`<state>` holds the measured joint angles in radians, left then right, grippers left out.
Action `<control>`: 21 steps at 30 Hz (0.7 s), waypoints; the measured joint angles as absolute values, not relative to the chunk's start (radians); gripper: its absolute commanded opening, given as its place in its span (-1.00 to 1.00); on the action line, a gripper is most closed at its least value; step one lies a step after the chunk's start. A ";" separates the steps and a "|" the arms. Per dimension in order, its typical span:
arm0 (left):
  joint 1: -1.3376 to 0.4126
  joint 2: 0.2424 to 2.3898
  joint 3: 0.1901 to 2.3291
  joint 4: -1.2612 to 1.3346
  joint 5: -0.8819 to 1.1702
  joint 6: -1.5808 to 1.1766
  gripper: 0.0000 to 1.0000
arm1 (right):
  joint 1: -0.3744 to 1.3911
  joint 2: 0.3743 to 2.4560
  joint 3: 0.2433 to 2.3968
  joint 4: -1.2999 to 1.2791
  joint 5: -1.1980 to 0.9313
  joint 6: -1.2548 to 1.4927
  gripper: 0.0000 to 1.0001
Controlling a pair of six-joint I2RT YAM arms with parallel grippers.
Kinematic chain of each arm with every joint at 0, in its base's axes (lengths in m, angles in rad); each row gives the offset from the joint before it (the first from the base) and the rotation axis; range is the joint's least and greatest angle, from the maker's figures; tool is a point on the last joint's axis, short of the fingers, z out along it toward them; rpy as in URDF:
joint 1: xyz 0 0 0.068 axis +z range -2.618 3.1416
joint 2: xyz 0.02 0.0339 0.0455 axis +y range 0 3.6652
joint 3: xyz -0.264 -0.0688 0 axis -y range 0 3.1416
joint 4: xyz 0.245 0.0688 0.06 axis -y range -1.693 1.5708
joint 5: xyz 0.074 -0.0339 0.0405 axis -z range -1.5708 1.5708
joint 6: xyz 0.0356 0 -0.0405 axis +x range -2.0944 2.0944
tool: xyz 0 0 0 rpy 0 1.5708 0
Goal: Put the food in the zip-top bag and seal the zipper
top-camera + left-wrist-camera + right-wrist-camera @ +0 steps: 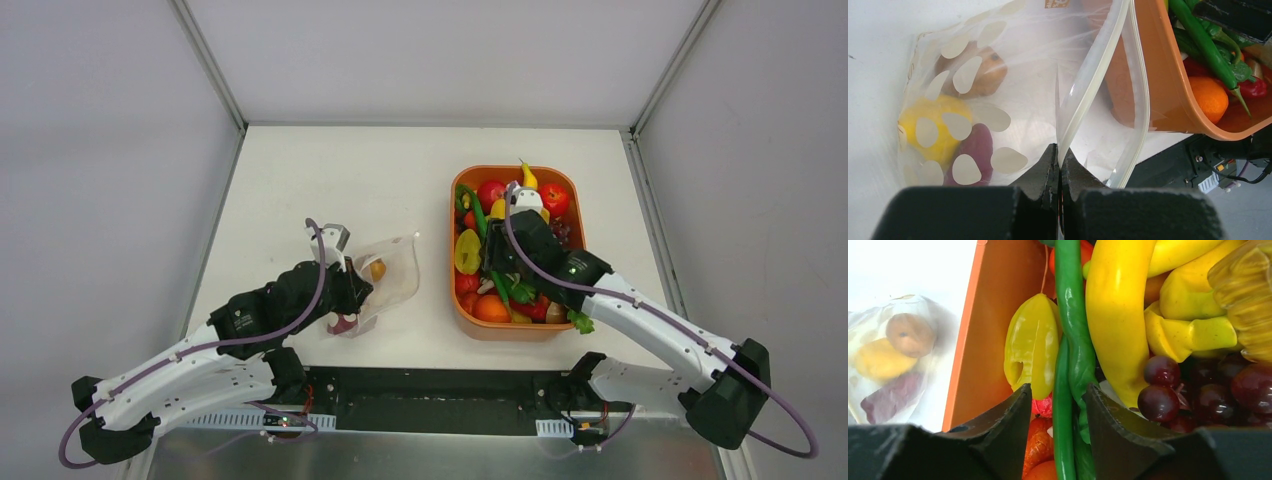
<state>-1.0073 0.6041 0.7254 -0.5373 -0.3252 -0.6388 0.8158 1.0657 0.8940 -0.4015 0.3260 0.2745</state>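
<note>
In the top view, you see the left gripper (360,285) at the near left part of the white table (300,180). It is closed on the near edge of the clear plastic zip-top bag with white round dots (392,268). The bag lies to the left of the orange rectangular plastic tray (457,305) and apart from it. The right gripper (520,200) is down in the tray, over the heap of glossy plastic toy food (492,308).

In the left wrist view, the fingers (1045,170) are pressed together, with the thin bag film pinched between them, just beside the whitish ridged zipper strip (1088,85). The two halves of the zipper are apart, so the mouth of the bag is open toward the tray. Inside the bag you find a yellow lemon (915,112), a brown round piece (993,70) and a purple piece (979,145), close together at the closed end.

In the right wrist view, the fingers (1008,435) stand half open, and a long green bean-like piece (1070,315) runs between them. One finger seems to touch it and the other is apart from it, so it is not clamped. Just beside it lie a yellow-green pepper (1032,347), a yellow banana (1118,315) and dark purple grapes (1160,402). The bag with its three pieces shows beyond the tray wall.
</note>
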 measured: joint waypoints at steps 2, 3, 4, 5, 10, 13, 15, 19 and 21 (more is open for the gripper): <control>-1.007 0.602 0.725 -0.538 -0.325 -0.639 -1.00 | 0.816 1.074 0.894 -0.399 0.336 0.273 -0.11; -1.007 0.601 0.725 -0.538 -0.325 -0.639 -1.00 | 0.816 1.079 0.894 -0.398 0.343 0.271 -0.12; -1.007 0.600 0.725 -0.539 -0.325 -0.639 -1.00 | 0.816 1.085 0.894 -0.398 0.354 0.271 -0.12; -1.007 0.600 0.725 -0.539 -0.325 -0.639 -1.00 | 0.816 1.092 0.896 -0.400 0.364 0.270 -0.11; -1.007 0.600 0.725 -0.540 -0.326 -0.639 -1.00 | 0.815 1.095 0.899 -0.404 0.386 0.255 -0.09; -1.007 0.601 0.725 -0.540 -0.325 -0.639 -1.00 | 0.814 1.071 0.898 -0.389 0.381 0.237 -0.19; -1.007 0.605 0.725 -0.539 -0.325 -0.639 -1.00 | 0.813 1.070 0.898 -0.369 0.390 0.226 -0.30; -1.007 0.617 0.725 -0.538 -0.324 -0.639 -1.00 | 0.807 1.143 0.903 -0.355 0.421 0.223 -0.32; -1.007 0.618 0.724 -0.539 -0.325 -0.639 -1.00 | 0.807 1.185 0.903 -0.340 0.422 0.223 -0.31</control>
<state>-1.0073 0.6182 0.7242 -0.5388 -0.3248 -0.6392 0.8074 1.1854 0.9031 -0.3405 0.4217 0.2234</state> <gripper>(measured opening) 0.008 0.345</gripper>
